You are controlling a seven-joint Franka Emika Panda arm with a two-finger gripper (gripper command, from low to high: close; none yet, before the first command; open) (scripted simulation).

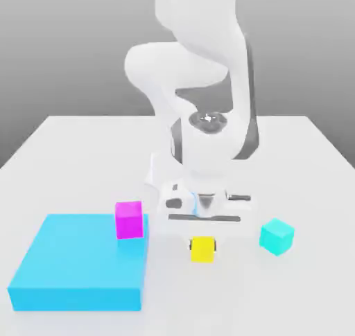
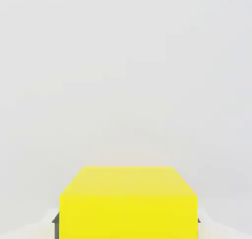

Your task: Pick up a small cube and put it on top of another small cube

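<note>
Three small cubes (image 1: 203, 249) on white tabletop (image 1: 76, 144)

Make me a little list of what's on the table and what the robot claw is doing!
yellow cube: on the table, between the claw's fingers
gripper: shut on the yellow cube
magenta cube: at the blue slab's corner, toward the exterior view's left of the yellow one
teal cube: on the table, toward the exterior view's right
blue slab: big and flat, at the exterior view's left
table: white
</note>
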